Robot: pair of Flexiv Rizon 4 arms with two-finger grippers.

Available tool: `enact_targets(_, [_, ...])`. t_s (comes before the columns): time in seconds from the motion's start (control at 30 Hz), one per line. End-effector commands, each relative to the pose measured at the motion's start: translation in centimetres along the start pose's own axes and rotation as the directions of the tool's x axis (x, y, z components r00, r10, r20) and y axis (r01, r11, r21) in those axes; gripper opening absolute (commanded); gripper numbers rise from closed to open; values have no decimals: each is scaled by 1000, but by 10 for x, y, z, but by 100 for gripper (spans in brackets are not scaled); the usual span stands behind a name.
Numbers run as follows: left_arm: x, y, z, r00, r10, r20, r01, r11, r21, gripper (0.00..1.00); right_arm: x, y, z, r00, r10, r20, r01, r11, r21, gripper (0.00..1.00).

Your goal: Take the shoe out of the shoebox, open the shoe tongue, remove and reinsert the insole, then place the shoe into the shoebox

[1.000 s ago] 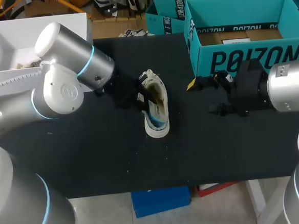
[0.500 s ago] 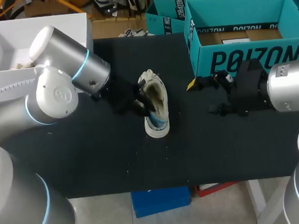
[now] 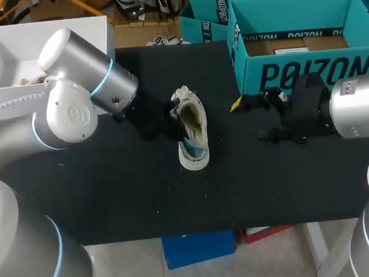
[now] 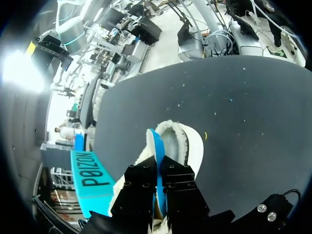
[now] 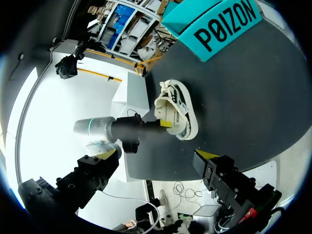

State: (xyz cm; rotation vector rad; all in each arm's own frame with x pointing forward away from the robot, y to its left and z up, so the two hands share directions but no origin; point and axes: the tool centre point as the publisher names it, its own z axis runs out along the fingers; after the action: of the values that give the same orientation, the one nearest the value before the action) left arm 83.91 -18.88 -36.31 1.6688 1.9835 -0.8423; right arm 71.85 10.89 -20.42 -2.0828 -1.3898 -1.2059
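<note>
Rocking slightly since a second before, the left gripper (image 4: 157, 168) sat pinched on a blue strip (image 4: 157, 145) (probably the insole) inside the shoe (image 4: 179, 141) beneath it. The shoebox (image 3: 294, 74) stood well apart, beside the spread-fingered right gripper (image 5: 157, 155). Pulling risked dragging the unbraced shoe along.

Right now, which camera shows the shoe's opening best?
Left wrist view: the shoe sits at the left end effector, lining facing the camera. Head view shows it from above, smaller; right wrist view, mostly its side.
</note>
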Motion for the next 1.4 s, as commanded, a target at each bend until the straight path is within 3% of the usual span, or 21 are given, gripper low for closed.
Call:
enact_targets(0.03, [-2,4,5,1000,-2,-14,2,1000,-9,0,0,0,1,1000,0,0,0,1000,0,100])
enact_targets(0.5, [0,26,15,998,-17,-56,13,998,-60,0,0,0,1,1000,0,0,0,1000,0,100])
enact_targets(0.73, [0,23,19,997,-13,-82,9,999,-49,0,0,0,1,1000,0,0,0,1000,0,100])
enact_targets(0.77, [-1,21,18,996,-9,-83,6,999,-41,31,0,0,1,1000,0,0,0,1000,0,100])
enact_targets(0.83, [-2,17,15,997,0,-79,-2,1000,-22,48,0,0,1,1000,0,0,0,1000,0,100])
enact_targets(0.93, [-9,7,-1,998,18,-55,-18,1000,0,85,0,0,1,1000,0,0,0,1000,0,100])
enact_targets(0.97, [-10,6,-4,998,22,-50,-22,1000,2,87,0,0,1,1000,0,0,0,1000,0,100])
enact_targets(1.07, [-15,3,-19,999,37,-27,-36,999,16,84,0,0,1,1000,0,0,0,1000,0,100])
enact_targets(1.13, [-17,4,-26,999,34,-22,-34,999,15,65,0,0,1,1000,0,0,0,1000,0,100])
enact_targets(1.17, [-17,5,-27,999,36,-24,-36,999,9,61,0,0,1,1000,0,0,0,1000,0,100])
enact_targets(1.2, [-18,5,-28,999,36,-24,-36,999,9,49,0,0,1,1000,0,0,0,1000,0,100])
enact_targets(1.27, [-18,6,-28,999,41,-32,-41,999,4,44,0,0,1,1000,0,0,0,1000,0,100])
enact_targets(1.37, [-20,0,-26,996,69,-59,-69,998,2,15,0,0,1,1000,0,0,0,1000,0,100])
enact_targets(1.4, [-20,-1,-24,994,79,-72,-79,997,1,0,0,0,1,1000,0,0,0,1000,0,100])
